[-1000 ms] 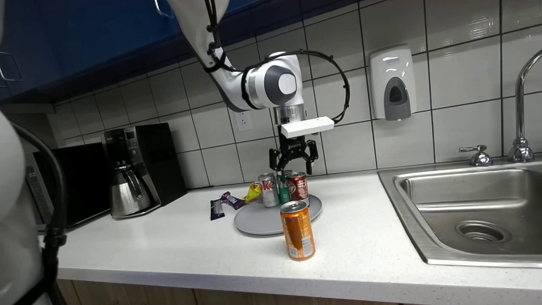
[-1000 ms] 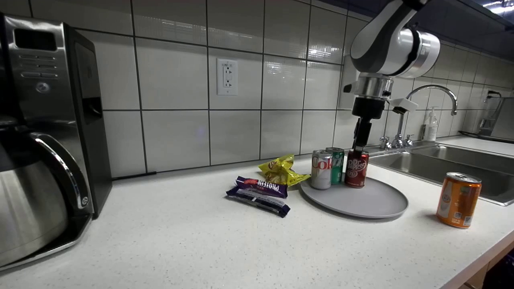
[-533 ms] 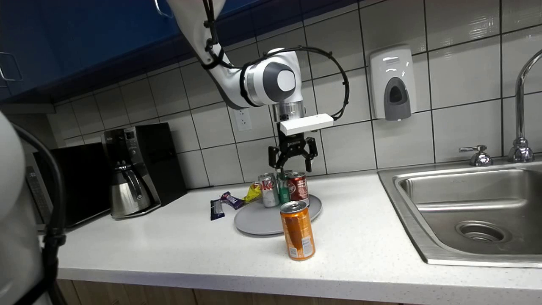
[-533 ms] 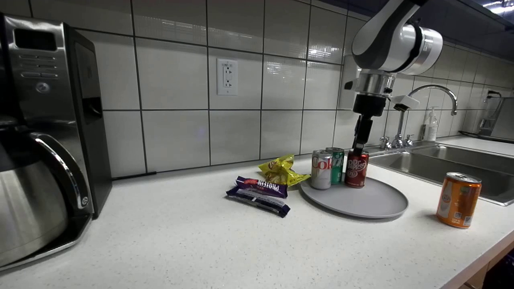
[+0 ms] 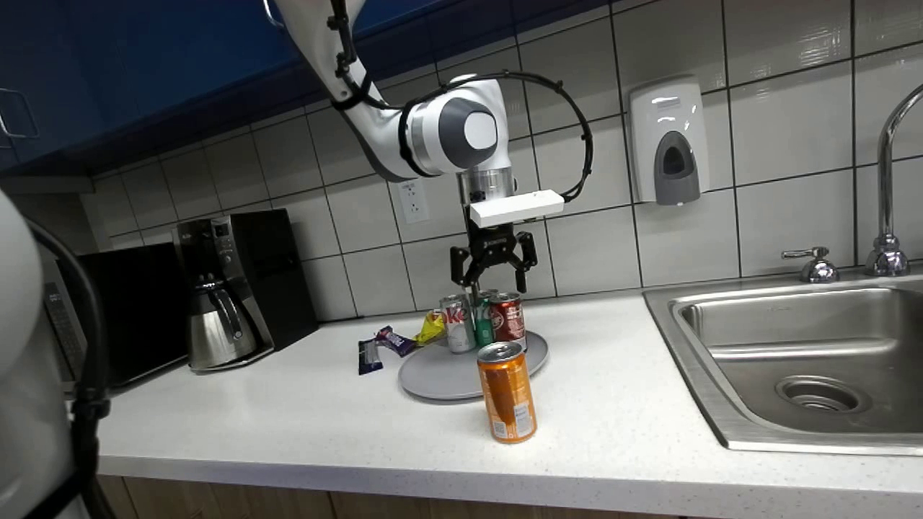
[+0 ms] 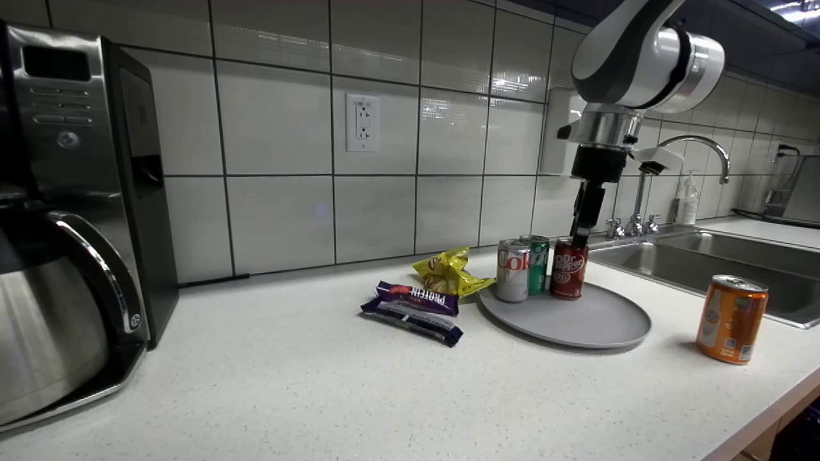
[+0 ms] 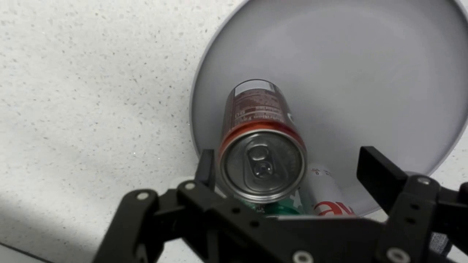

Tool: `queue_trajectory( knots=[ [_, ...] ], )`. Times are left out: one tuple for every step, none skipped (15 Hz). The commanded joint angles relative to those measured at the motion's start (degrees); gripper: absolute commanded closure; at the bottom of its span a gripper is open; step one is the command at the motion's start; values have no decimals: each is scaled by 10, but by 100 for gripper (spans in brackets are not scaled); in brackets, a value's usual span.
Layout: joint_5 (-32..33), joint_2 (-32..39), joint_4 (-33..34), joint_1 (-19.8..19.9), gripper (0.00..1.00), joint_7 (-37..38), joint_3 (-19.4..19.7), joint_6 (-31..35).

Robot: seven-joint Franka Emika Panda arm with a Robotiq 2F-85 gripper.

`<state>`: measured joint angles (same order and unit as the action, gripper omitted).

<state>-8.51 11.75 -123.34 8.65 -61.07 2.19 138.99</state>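
My gripper (image 7: 291, 166) is open above the grey plate (image 7: 365, 73), holding nothing. In the wrist view the red Dr Pepper can (image 7: 257, 109) lies under the jaws, its lid close to one finger (image 7: 206, 168). The other finger (image 7: 380, 175) stands well apart from it. Behind it are a green can (image 7: 283, 208) and a silver Diet Coke can (image 7: 325, 190), partly covered by the gripper. All three cans stand upright on the plate. In an exterior view the gripper (image 6: 580, 237) overlaps the red can's (image 6: 569, 275) top; contact cannot be told. An orange can (image 5: 507, 396) stands off the plate.
Beside the plate lie a yellow bag (image 6: 448, 272) and two dark-wrapped bars (image 6: 416, 299). A coffee maker (image 5: 245, 288) and a microwave (image 5: 122, 310) stand to one side, a steel sink (image 5: 793, 360) to the other. The tiled wall (image 6: 275, 218) rises behind the counter.
The arm has risen slightly and shifted a little, leftward in an exterior view and rightward from the opposite camera. Its jaws stay open. Cans, plate and wrappers have not moved.
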Motion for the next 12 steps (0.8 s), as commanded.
queue_trajectory(
  knots=[
    [17, -45, -40, -1, 0, 25, 5, 4],
    [16, -52, -47, 0, 0, 26, 7, 6],
    [15, -59, -53, 0, 0, 26, 8, 6],
    [16, -66, -61, 0, 0, 26, 11, 7],
    [17, -72, -67, -1, 0, 26, 13, 8],
    [18, -79, -74, -1, 0, 26, 15, 8],
    [19, -86, -80, -2, 0, 27, 18, 8],
    [21, -93, -87, -2, 0, 26, 20, 9],
    [24, -99, -93, -3, 0, 28, 22, 8],
    [26, -106, -100, -4, 0, 28, 23, 8],
    [29, -112, -105, -5, 0, 31, 25, 9],
    [33, -118, -111, -5, 0, 35, 26, 9]
  ],
)
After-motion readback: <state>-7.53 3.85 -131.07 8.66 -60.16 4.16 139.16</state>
